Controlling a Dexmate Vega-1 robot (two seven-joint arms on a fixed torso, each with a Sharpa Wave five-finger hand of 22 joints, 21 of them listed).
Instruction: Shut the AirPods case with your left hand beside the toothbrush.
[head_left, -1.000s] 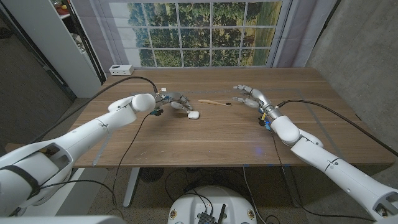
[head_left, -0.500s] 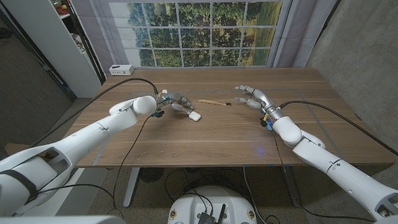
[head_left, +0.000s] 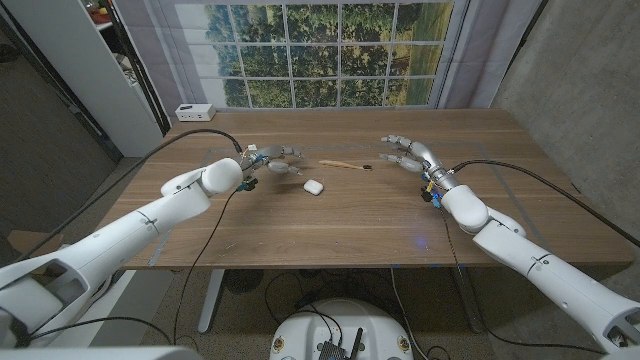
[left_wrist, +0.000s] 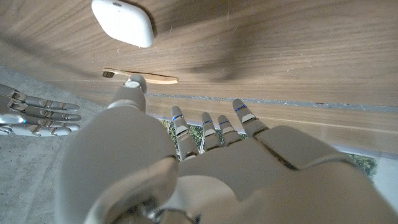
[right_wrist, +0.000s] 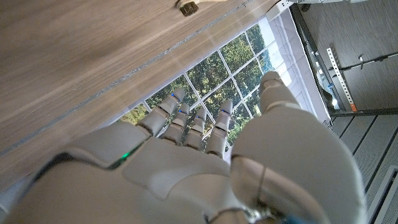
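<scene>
The white AirPods case (head_left: 312, 186) lies with its lid down on the wooden table (head_left: 340, 215), just in front of the wooden toothbrush (head_left: 346, 164). My left hand (head_left: 275, 157) hovers a little behind and to the left of the case, its fingers spread and nothing in them. In the left wrist view the case (left_wrist: 122, 22) and the toothbrush (left_wrist: 142, 77) lie beyond my left hand's fingers (left_wrist: 211, 127). My right hand (head_left: 410, 155) is held open off to the right of the toothbrush's head, fingers apart.
A small white box (head_left: 193, 112) stands at the table's far left corner. A black cable (head_left: 200, 135) runs along my left arm over the table. The window (head_left: 320, 50) is behind the far edge.
My left hand has risen a little from beside the case. The case has stayed in nearly the same spot. The right hand has barely moved.
</scene>
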